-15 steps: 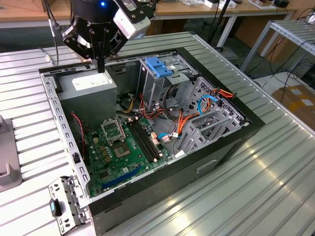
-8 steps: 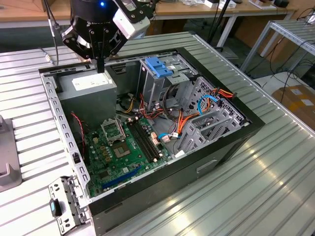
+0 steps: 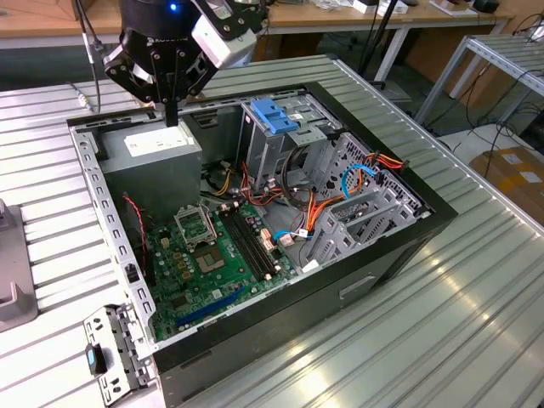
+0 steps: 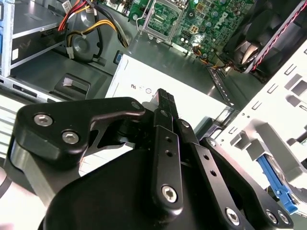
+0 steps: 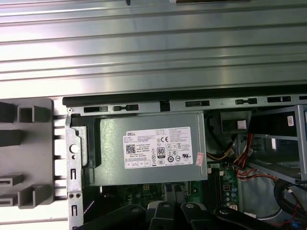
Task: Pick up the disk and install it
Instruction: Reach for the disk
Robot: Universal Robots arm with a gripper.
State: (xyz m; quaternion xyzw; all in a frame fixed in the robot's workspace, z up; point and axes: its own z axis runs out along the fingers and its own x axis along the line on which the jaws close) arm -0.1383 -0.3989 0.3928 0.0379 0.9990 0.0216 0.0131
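Note:
My gripper (image 3: pixel 172 112) hangs at the back of the open computer case (image 3: pixel 408 246), on the exterior view's left. It is just above the grey power supply (image 3: pixel 157 149). Its black fingers are pressed together with nothing between them, and in the second wrist view the gripper (image 4: pixel 163 96) points at the supply's white label (image 4: pixel 136 84). A blue plastic strip (image 4: pixel 276 184) beside a silver-grey surface shows past the case's rear panel (image 4: pixel 283 120). I cannot tell whether that is the disk.
A tall grey drive cage (image 3: pixel 268 157) topped by a blue bracket (image 3: pixel 274 115) stands mid-case. The green motherboard (image 3: pixel 208 255) lies in front, with orange and blue cables (image 3: pixel 361 178) nearby. A grey slotted fixture (image 5: pixel 26 153) sits on the ribbed metal table (image 5: pixel 153 48) outside the rear panel.

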